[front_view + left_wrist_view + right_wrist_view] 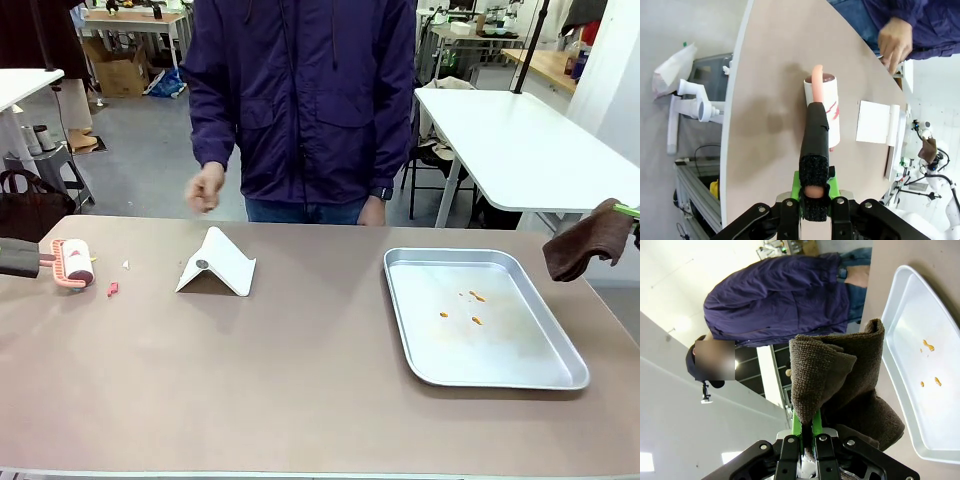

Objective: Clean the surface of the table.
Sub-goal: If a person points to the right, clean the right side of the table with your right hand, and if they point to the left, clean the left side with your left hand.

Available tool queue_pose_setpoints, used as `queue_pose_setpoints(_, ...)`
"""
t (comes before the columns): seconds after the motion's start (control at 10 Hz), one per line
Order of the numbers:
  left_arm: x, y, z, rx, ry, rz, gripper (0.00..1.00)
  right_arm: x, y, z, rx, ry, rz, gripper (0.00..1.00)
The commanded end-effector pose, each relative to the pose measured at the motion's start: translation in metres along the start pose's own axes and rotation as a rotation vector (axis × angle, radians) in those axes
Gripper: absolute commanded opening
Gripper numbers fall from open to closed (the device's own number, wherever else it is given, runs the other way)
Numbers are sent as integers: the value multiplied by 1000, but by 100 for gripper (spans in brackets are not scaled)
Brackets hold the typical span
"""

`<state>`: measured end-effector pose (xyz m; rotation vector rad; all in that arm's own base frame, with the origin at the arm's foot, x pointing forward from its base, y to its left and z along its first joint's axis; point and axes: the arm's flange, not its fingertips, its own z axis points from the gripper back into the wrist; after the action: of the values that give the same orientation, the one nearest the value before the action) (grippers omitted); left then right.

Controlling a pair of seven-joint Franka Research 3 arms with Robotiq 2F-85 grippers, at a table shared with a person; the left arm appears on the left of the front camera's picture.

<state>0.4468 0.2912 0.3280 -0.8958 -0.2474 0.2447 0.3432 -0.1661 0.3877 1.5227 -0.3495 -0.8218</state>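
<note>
Clearly left gripper (815, 195), clamped on lint roller (76, 262) handle, is nearer: red scrap (113, 289) lies at roller's 4 o'clock on desk (300, 380); right gripper (807, 435) grips brown cloth (585, 242).

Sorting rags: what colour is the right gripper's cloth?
Dark brown cloth, best in the right wrist view.

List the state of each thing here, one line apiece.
left gripper: shut on lint roller handle.
right gripper: shut on brown cloth, held up off the table.
tray: flat on the table, orange spots inside.
white stand: tent-like on the table, untouched.
red scrap: loose on the table beside the roller.
</note>
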Motion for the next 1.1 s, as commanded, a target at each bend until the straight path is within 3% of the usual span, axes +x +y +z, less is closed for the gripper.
queue_pose_setpoints(0.0,0,4,-20,52,76,-9,22,-2,3,4,6,15,7,5)
queue_pose_setpoints(1.0,50,-46,-74,-86,140,44,22,-2,3,4,6,15,7,5)
